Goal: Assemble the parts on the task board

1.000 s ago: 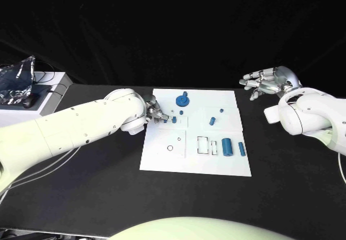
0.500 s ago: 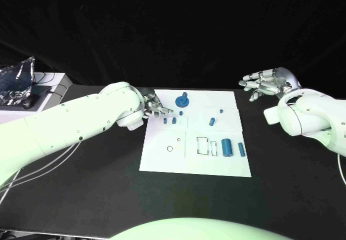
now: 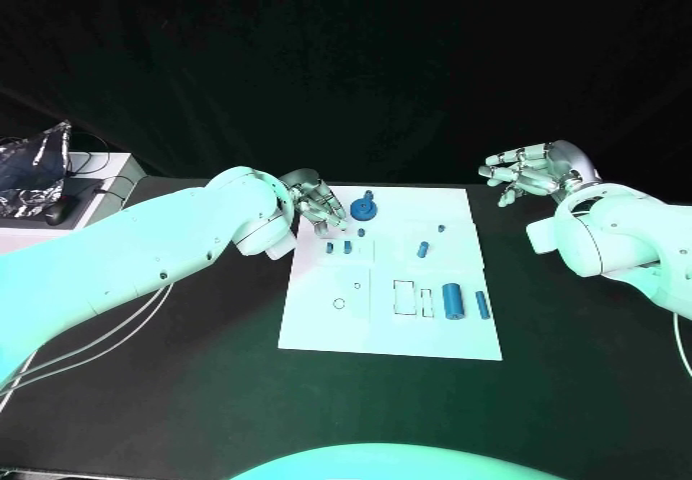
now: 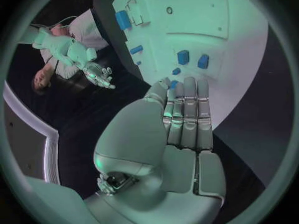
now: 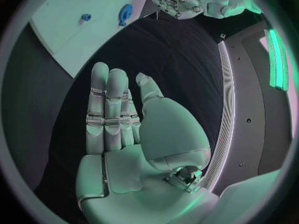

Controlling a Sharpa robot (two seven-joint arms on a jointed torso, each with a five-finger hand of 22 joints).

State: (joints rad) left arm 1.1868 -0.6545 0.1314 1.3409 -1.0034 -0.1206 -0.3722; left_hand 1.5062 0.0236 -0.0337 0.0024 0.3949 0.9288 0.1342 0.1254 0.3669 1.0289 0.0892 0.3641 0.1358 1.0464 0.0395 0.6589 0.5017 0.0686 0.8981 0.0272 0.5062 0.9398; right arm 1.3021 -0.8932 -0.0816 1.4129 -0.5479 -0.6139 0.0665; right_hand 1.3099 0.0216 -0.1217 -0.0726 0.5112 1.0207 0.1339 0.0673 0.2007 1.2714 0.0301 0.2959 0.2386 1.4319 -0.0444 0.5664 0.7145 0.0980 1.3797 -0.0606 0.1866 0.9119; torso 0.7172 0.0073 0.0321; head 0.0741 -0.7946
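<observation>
Two hands: both open-fingered, holding nothing.
Left hand (image 3: 312,201): over the task board's (image 3: 389,325) far-left corner, nearest the parts (image 3: 348,243).
Right hand (image 3: 528,169): well off the board, above the desk (image 3: 173,350).

right hand (image 5: 127,134) flat and empty over the black table (image 5: 162,50); task board (image 5: 81,22) beyond.

The head view looks obliquely down on the table (image 3: 173,400) from above. Each wrist view sits close behind its own hand; all three share the task board (image 3: 397,290).
</observation>
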